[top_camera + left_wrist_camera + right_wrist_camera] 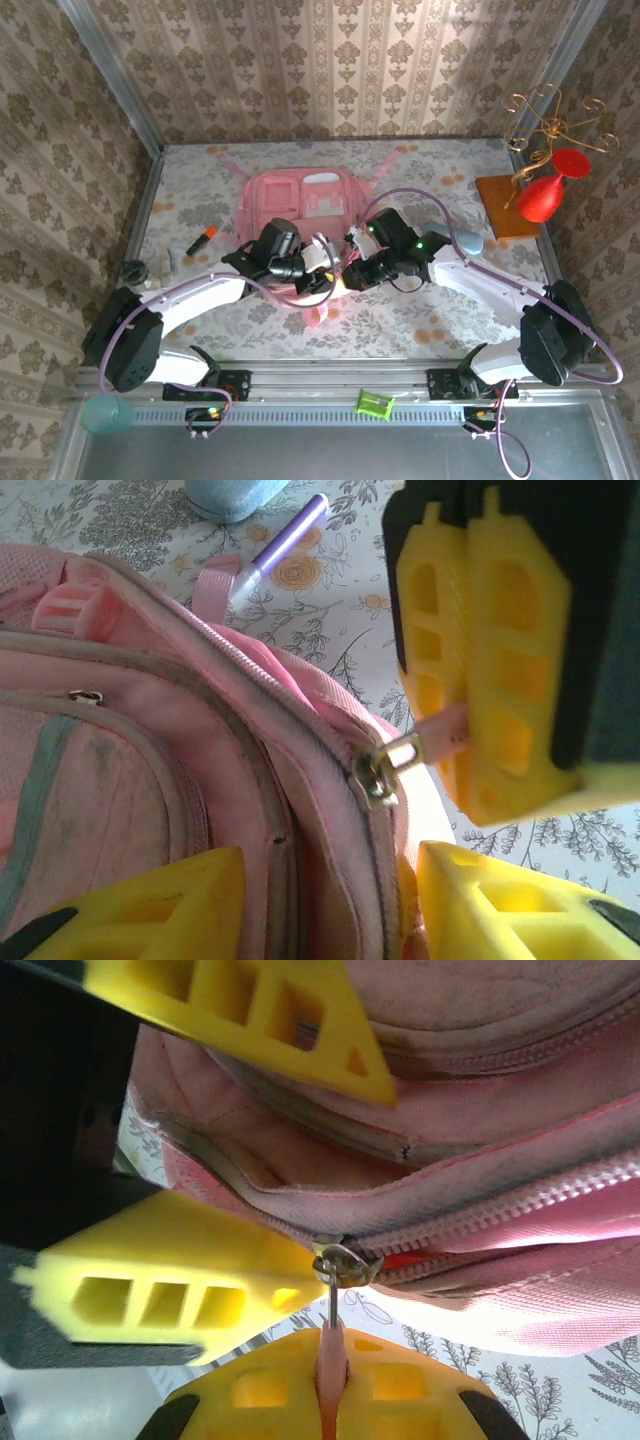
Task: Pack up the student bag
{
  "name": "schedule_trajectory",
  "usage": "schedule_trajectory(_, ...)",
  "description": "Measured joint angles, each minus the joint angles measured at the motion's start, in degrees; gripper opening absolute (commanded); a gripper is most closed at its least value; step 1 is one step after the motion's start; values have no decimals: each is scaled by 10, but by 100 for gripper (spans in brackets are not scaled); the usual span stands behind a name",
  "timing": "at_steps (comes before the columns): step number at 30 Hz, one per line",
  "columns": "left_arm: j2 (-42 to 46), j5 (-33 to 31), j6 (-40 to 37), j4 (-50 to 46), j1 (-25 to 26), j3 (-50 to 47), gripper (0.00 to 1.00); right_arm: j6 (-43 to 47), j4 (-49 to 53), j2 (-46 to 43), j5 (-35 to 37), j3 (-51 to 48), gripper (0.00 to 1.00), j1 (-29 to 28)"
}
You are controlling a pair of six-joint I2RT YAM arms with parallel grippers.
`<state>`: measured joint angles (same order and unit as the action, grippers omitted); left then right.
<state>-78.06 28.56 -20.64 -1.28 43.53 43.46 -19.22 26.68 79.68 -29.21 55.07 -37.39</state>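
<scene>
Pinches the pink zip tab of the student bag between pressed right gripper fingers; straddles the bag's zip edge, lying just under them, with left gripper fingers spread. Judges the bag soft, light and floppy, best hauled by tab or strap. Reveals no contents behind partly open zip teeth.

The top camera looked down from above the near edge over the whole table. Both wrist cameras faced each other, very close, sharing the zipper pull of the pink backpack.
</scene>
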Motion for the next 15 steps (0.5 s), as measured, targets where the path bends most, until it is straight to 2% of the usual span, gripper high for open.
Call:
schedule_trajectory(2, -8, 1, -4, 3, 0, 1, 29, 0, -3, -3, 0, -5, 0, -1)
schedule_trajectory(4, -15, 6, -6, 7, -2, 1, 11, 2, -5, -6, 1, -11, 0, -1)
schedule_trajectory(6, -18, 20, -9, 8, -5, 1, 1, 7, -7, -6, 7, -13, 0, 0)
schedule_trajectory(10, -15, 38, -10, 9, -16, -4, 0, 11, 1, -7, 20, -12, 0, 10)
schedule_trajectory(15, 1, 48, -19, 6, -25, -9, 0, 8, 41, -7, 84, 16, 0, 9)
